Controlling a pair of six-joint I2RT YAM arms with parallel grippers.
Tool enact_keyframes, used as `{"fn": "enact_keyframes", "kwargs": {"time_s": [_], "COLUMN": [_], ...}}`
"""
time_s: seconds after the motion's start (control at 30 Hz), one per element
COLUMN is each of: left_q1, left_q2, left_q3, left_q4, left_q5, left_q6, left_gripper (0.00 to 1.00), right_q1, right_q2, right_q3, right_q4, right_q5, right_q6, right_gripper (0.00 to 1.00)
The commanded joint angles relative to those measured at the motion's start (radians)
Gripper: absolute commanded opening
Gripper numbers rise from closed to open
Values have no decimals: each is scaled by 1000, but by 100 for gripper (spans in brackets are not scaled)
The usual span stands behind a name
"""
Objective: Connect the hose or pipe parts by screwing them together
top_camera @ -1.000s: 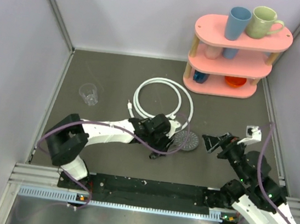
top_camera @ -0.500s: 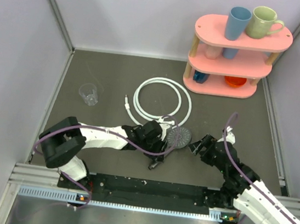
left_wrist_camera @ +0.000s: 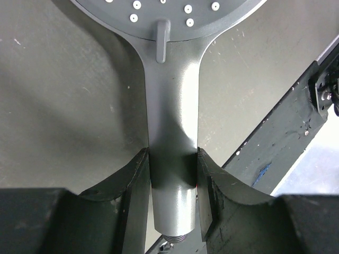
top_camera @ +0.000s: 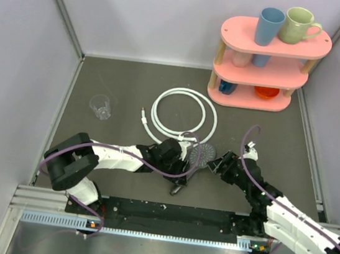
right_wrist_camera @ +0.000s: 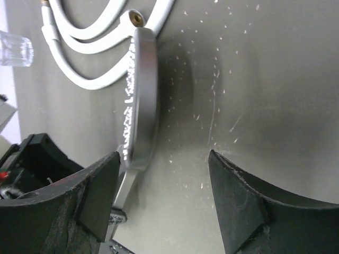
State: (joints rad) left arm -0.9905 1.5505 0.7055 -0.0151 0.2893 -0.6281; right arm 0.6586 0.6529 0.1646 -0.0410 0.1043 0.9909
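The surface [top_camera: 131,84] is dark grey and matt, with fine scratches and small pale specks. A little toward 12 o'clock from its middle lies the white hose [top_camera: 187,92] in flat round loops. One metal end fitting [top_camera: 145,119] sticks out at the 9 o'clock side of the loops. The clear plastic cup [top_camera: 101,107] stands upright at 10 o'clock, well apart from the hose. At 1 o'clock, in the far corner, stands the pink shelf [top_camera: 274,48] with three tiers. A blue cup [top_camera: 270,26] and a green mug [top_camera: 299,25] stand on its top tier.
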Motion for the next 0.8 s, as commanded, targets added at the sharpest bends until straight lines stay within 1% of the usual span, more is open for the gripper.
{"fn": "enact_keyframes", "kwargs": {"time_s": [0.0, 0.13, 0.23, 0.27, 0.33, 0.37, 0.4, 0.47, 0.5, 0.53, 0.6, 0.67, 0.7, 0.73, 0.77], "left_q1": [0, 1, 1, 0, 1, 1, 1, 1, 1, 1, 6, 16, 36, 47, 58], "left_q2": [-7, -9, -20, -24, -29, -33, -36, -55, -66, -79, -139, -217, -245, -271, -326], "left_q3": [-26, -23, -29, -34, -34, -34, -35, -40, -41, -41, -37, -34, -32, -35, -38], "left_q4": [76, 83, 104, 107, 107, 109, 122, 129, 118, 106, 67, 20, 18, -26, -31], "left_q5": [47, 50, 48, 41, 43, 44, 54, 66, 59, 48, -5, -27, -33, -33, -29], "left_q6": [-38, -39, -41, -41, -39, -41, -44, -54, -58, -58, -56, -47, -48, -44, -44], "left_gripper": [0, 0, 0, 0, 0, 0, 0, 14, 23, 46, 58, 70, 74, 77, 80], "right_q1": [3, 1, 1, 1, 1, -1, 1, 1, 1, 1, 1, 1, 1, 1, 1], "right_q2": [126, 241, 318, 335, 379, 390, 404, 404, 384, 369, 332, 271, 248, 213, 193], "right_q3": [62, 65, 84, 91, 122, 134, 153, 162, 167, 167, 168, 174, 184, 188, 206], "right_q4": [157, 288, 322, 325, 331, 328, 326, 311, 302, 296, 283, 262, 256, 247, 234], "right_q5": [-3, -70, -83, -81, -97, -122, -129, -137, -132, -123, -129, -152, -161, -181, -190], "right_q6": [-11, -41, -47, -49, -66, -73, -80, -97, -97, -115, -152, -210, -230, -271, -288], "right_gripper": [66, 61, 55, 48, 41, 27, 20, 0, 0, 0, 0, 0, 0, 0, 0]}}
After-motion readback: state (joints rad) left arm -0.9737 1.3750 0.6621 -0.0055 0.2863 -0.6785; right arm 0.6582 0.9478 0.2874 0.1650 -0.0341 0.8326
